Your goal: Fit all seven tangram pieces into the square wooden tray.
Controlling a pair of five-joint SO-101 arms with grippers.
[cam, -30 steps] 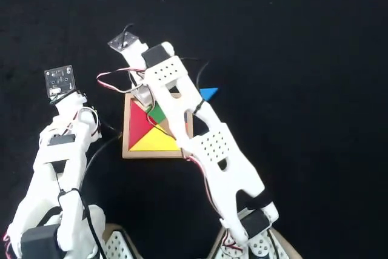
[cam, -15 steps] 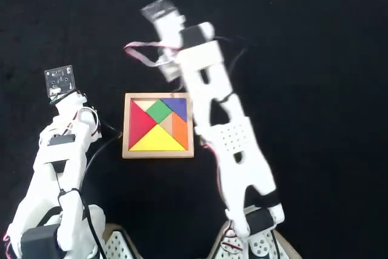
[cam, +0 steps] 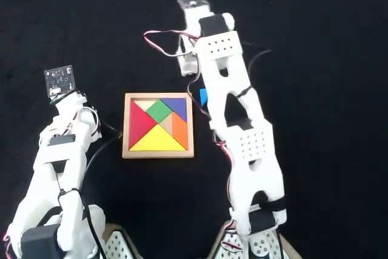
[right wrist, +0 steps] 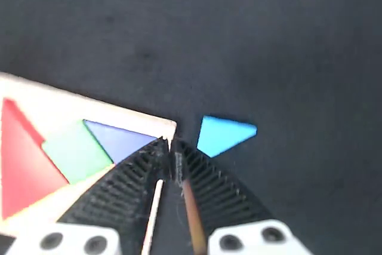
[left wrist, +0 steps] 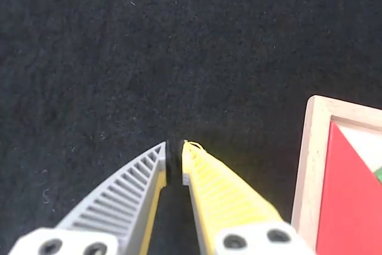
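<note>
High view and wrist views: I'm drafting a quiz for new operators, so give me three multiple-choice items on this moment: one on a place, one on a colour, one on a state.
1. Where does the light blue triangle lie relative to the wooden tray?
A) inside it
B) on the black table beside it
C) stacked on another piece

2. What colour is the large triangle along the tray edge nearest the arm bases?
A) green
B) yellow
C) orange

3. How is the right gripper?
A) wide open
B) shut on the triangle
C) shut, holding nothing

Answers:
1 B: it rests on the table just outside the tray's corner.
2 B: yellow fills that edge in the high view.
3 C: its fingertips meet, and the triangle lies apart from them.
</note>
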